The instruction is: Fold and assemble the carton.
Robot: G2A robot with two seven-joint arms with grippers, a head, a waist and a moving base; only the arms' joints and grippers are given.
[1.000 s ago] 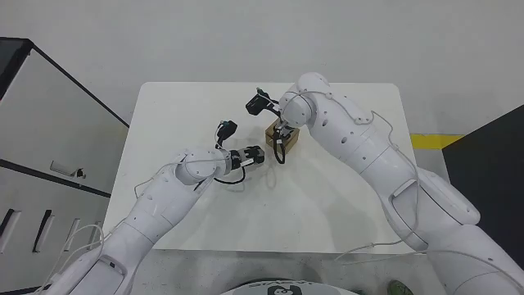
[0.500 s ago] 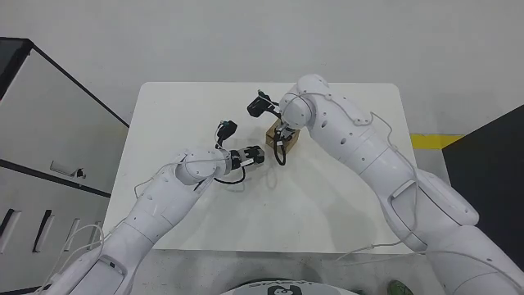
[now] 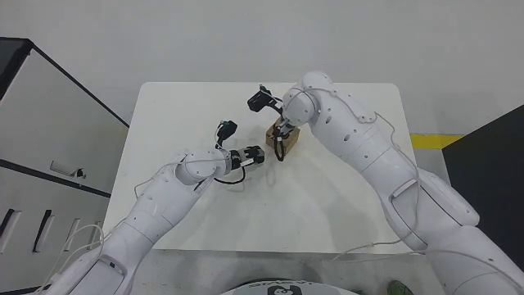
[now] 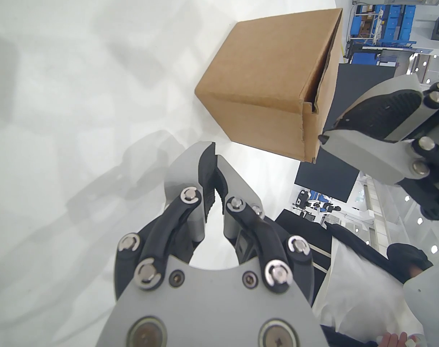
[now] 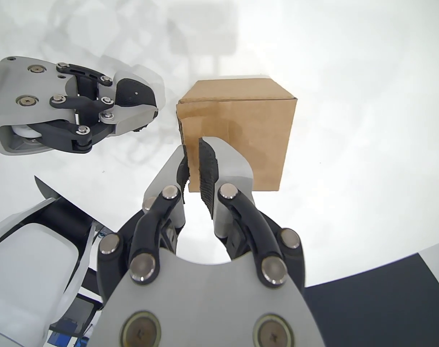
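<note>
The carton (image 3: 283, 136) stands as a formed box on the white table (image 3: 344, 213), toward its far middle. My right gripper (image 5: 195, 167) is closing at one corner edge, not yet pinching the cardboard. My left gripper (image 4: 212, 182) is clenched and empty, near the carton but not touching it.

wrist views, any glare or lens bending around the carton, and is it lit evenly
Left wrist view: the far edge of the table bows in a curve, a wide-lens bend. Right wrist view: the table glares near white past the carton, whose top face is lighter than its front, which darkens toward its lower part.
</note>
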